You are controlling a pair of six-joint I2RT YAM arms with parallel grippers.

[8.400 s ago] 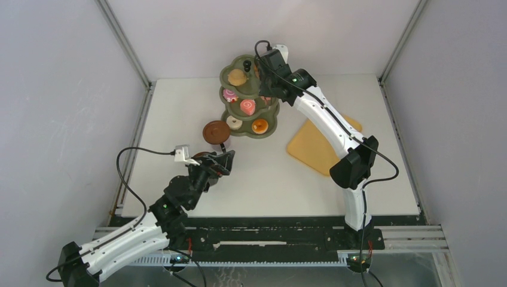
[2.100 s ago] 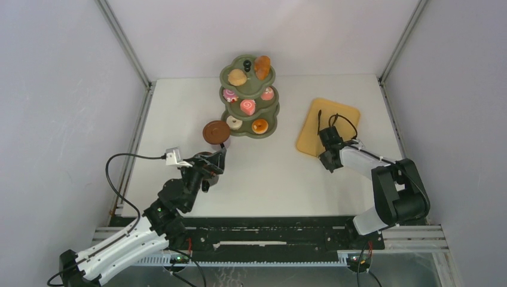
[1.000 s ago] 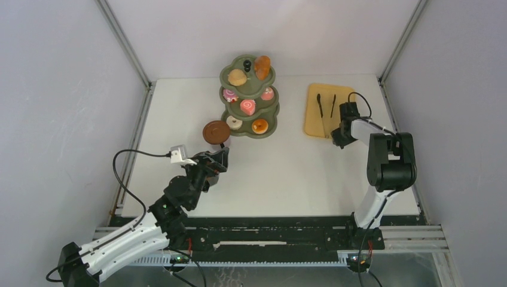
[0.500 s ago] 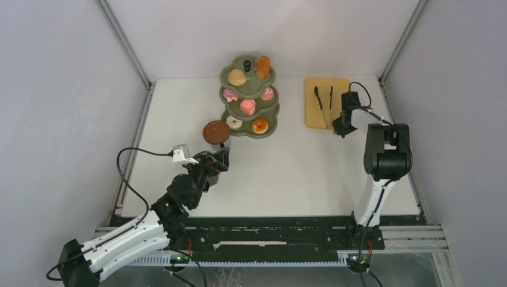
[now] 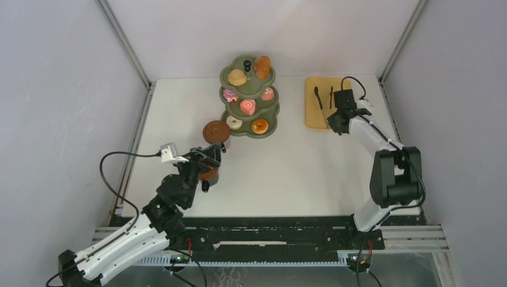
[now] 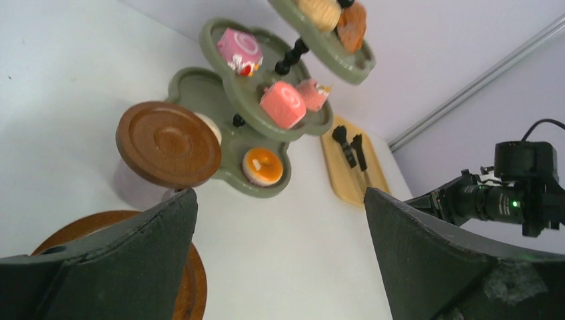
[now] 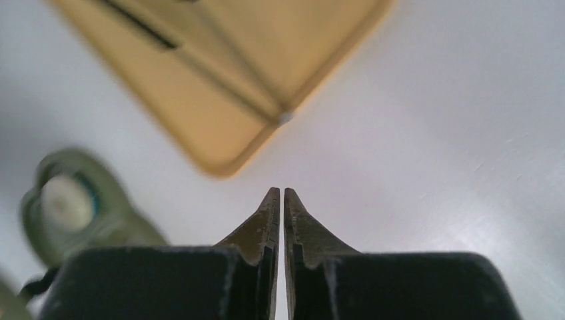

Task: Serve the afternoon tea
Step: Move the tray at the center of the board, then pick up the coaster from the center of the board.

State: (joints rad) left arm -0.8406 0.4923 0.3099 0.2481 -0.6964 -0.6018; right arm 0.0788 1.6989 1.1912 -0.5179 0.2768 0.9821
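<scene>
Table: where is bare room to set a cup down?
Bare table between the three-tier stand, the orange-yellow tray and the near edge. Crowded at the stand's front left: brown-lidded mug, left gripper.

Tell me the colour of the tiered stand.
The stand is olive green, with a black centre post. It shows best in the left wrist view.

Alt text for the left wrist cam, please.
The open left gripper frames the olive three-tier stand holding pink swirl cakes and a donut, a brown-lidded mug beside its bottom tier. Behind, black tongs lie on the orange tray.
</scene>
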